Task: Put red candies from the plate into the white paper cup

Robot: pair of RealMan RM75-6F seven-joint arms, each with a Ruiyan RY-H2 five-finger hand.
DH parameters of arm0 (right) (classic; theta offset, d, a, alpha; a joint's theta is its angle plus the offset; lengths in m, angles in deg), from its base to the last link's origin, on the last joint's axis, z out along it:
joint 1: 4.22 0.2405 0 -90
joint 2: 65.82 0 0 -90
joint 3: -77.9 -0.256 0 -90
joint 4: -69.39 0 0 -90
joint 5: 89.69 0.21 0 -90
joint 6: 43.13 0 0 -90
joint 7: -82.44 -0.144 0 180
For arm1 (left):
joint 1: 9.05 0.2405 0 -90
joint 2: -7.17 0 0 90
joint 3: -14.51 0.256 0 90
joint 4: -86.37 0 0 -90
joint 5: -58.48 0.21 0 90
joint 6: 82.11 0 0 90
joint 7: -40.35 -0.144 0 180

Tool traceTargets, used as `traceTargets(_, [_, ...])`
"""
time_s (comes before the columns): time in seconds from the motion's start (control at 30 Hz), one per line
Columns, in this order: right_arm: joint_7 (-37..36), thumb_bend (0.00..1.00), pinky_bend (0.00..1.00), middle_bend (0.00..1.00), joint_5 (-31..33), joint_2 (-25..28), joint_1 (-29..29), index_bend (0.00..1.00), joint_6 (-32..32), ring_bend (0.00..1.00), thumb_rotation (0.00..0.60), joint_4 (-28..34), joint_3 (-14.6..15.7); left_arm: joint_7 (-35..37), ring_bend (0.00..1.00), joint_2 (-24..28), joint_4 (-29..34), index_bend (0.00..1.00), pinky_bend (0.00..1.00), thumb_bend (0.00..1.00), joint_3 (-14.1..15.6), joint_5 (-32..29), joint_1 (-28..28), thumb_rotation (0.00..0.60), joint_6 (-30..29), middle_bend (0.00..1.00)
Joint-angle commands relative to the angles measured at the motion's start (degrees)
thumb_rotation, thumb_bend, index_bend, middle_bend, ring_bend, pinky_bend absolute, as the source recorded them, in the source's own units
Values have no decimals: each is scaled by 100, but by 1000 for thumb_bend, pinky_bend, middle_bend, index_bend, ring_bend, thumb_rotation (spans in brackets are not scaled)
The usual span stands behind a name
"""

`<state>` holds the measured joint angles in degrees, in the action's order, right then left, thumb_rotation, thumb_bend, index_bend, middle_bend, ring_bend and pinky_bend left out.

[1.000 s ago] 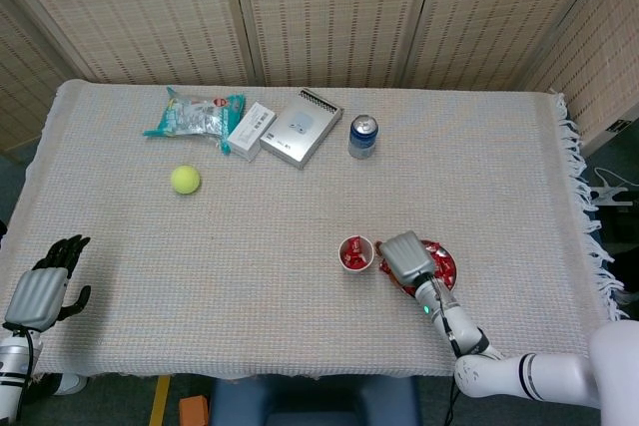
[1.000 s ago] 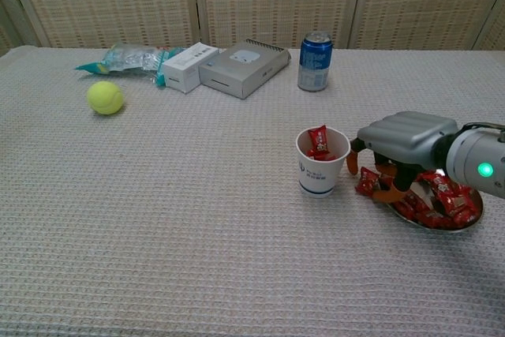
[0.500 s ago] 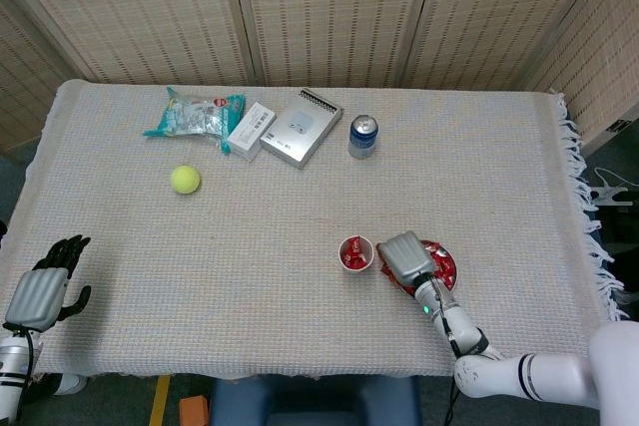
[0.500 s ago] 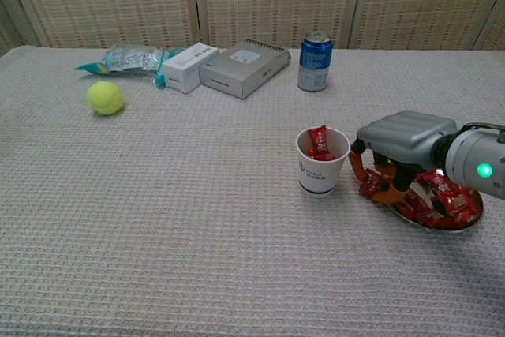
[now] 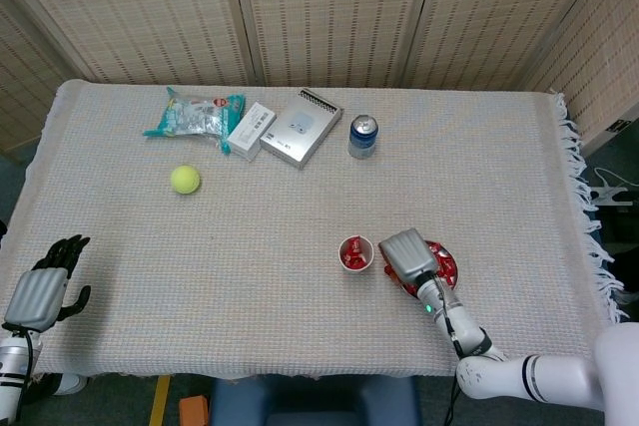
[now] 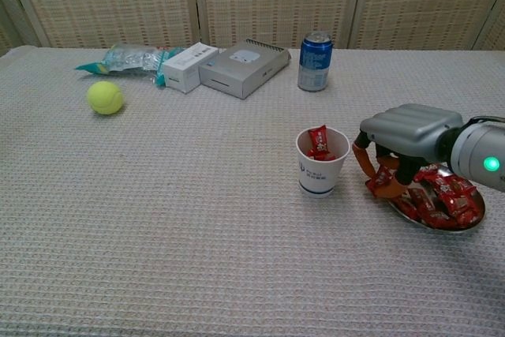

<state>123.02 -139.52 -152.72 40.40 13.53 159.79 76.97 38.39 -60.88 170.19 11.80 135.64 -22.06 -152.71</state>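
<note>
The white paper cup (image 6: pixel 322 165) (image 5: pixel 355 252) stands right of the table's middle with red candies (image 6: pixel 319 141) inside. Just to its right a metal plate (image 6: pixel 443 228) (image 5: pixel 445 266) holds several red candies (image 6: pixel 446 199). My right hand (image 6: pixel 406 133) (image 5: pixel 406 251) hovers over the plate's left edge, its fingers curled down around a red candy (image 6: pixel 383 178) that is slightly off the plate. My left hand (image 5: pixel 42 288) rests at the front left table edge, fingers apart, holding nothing.
At the back stand a blue can (image 6: pixel 315 61), a grey box (image 6: pixel 245 66), a white box (image 6: pixel 189 66) and a snack bag (image 6: pixel 126 58). A tennis ball (image 6: pixel 105 98) lies on the left.
My right hand's fingers have closed around a candy at the plate's left edge and the hand has risen a little. The left hand has not moved.
</note>
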Motion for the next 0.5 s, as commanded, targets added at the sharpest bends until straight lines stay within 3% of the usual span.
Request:
traceTargets(0.03, [-139,197,1000,925,-129,155,-66,614,92,950,600,149,-46,-9,0,-6,-2,0,251,450,2,0,-2,600,4,0])
traceTargets(0.3, [-764,197,1000,925,-634,781,-261,606,347,950,600,790,-265,-78,0,-34,3,0,252,450,2,-28,-15,600,32,0])
traceTargets(0.5, [-1026,197,1000,925,-836,908,-223,602,356,950,600,1100,-497,-84,0,-39,5,0,252,451,-2,-39,-20,600,41,0])
